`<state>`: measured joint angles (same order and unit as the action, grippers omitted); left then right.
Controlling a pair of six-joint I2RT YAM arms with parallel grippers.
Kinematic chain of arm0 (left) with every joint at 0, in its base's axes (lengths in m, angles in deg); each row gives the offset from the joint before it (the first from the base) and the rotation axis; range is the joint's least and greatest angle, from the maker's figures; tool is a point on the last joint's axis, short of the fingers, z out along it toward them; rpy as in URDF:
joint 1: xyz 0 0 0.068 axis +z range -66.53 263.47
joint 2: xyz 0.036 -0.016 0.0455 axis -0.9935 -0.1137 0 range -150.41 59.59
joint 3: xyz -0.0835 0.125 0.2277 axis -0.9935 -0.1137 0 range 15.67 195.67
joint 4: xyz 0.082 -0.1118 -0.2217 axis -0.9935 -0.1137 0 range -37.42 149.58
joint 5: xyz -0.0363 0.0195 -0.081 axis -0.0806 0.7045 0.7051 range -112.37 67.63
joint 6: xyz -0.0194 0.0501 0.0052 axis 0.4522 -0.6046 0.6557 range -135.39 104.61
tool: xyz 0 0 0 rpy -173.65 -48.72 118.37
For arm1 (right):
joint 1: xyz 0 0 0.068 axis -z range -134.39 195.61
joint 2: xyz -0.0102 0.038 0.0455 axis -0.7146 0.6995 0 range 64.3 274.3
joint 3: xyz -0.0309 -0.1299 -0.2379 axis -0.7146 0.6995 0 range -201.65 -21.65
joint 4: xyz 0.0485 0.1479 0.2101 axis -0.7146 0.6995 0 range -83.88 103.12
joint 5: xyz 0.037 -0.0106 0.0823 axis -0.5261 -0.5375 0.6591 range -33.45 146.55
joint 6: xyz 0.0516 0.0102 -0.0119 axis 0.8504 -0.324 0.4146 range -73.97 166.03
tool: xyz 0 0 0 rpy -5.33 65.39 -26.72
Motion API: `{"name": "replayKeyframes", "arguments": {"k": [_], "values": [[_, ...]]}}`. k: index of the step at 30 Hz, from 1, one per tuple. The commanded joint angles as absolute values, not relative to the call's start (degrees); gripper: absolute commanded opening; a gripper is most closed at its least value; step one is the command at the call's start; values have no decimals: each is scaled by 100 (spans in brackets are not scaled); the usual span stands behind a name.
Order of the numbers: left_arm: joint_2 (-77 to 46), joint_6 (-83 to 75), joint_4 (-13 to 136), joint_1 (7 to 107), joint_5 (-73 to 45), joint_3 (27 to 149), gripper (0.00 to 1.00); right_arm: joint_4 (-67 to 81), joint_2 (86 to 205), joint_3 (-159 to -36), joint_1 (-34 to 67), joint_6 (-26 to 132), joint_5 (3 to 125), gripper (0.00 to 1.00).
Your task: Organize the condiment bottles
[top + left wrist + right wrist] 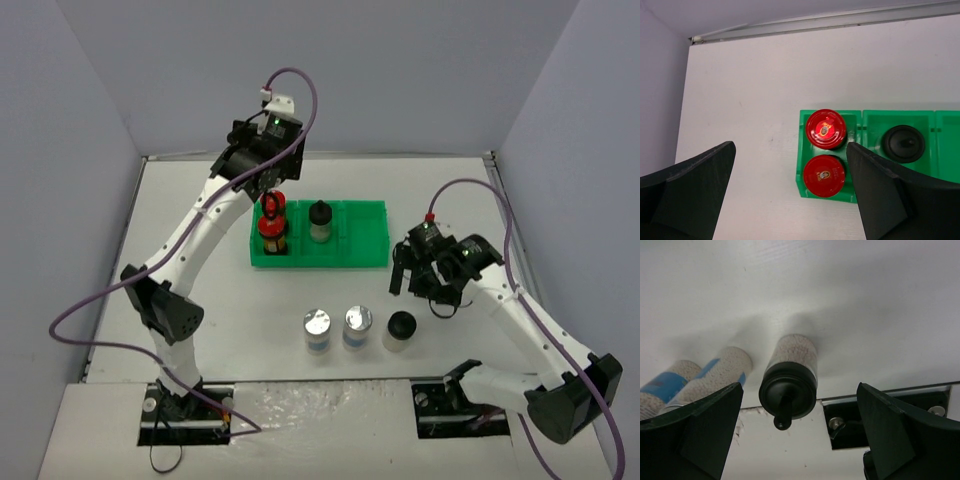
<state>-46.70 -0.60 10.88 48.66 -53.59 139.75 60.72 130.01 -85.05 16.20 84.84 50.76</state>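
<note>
Green three-compartment plastic tray (365, 236) on white table (240, 320).
Two red-capped dark brown jars (825, 129): tray's left compartment, one behind other.
Black-capped pale jar (320, 220): middle compartment.
Two silver-capped blue-labelled jars (317, 328) and second black-capped pale jar (401, 330): row on table, near side of tray.
Left claw (790, 147): above tray's left end, spread wide, empty.
Right claw (800, 385): off tray's right end, spread wide, empty.

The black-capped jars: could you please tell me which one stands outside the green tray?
The black-capped jar at the right end of the three-jar row, beside the silver-capped jars; the other black-capped jar sits in the green tray, middle compartment.
</note>
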Motion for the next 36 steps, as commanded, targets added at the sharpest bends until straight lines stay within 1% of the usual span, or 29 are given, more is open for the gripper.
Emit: {"name": "replayKeyframes", "arguments": {"k": [1, 4, 10, 17, 22, 24, 27, 30, 33, 34, 36], "values": [[-3998, 123, 1205, 5117, -5760, 13683, 91, 6284, 12906, -8083, 1304, 8943, 5297, 94], [-3796, 131, 1221, 5263, -5705, 13424, 91, 6147, 12899, -7801, 1038, 9122, 5360, 94], [-3625, 159, 1269, 5394, -5583, 13174, 91, 5910, 12957, -7506, 908, 9223, 5452, 94], [-3552, 157, 1256, 5420, -5550, 13091, 91, 5567, 13012, -7084, 758, 9365, 5600, 93], [-3525, 166, 1230, 5455, -5524, 13072, 91, 5412, 13188, -7052, 642, 9367, 5585, 91], [-3525, 165, 1221, 5466, -5513, 13071, 91, 5385, 13197, -7043, 621, 9376, 5574, 83], [-3525, 168, 1221, 5497, -5467, 13063, 91, 5372, 13182, -7026, 597, 9393, 5558, 62], [-3517, 182, 1205, 5500, -5430, 13047, 91, 5311, 13212, -6986, 581, 9433, 5582, 30], [-3511, 177, 1195, 5515, -5418, 13032, 91, 5328, 13178, -7030, 571, 9505, 5541, 4], [-3504, 178, 1195, 5523, -5412, 13028, 91, 5341, 13157, -7093, 571, 9528, 5497, 0], [-3491, 183, 1195, 5542, -5379, 13028, 91, 5402, 13127, -7287, 571, 9581, 5281, 0]]}}
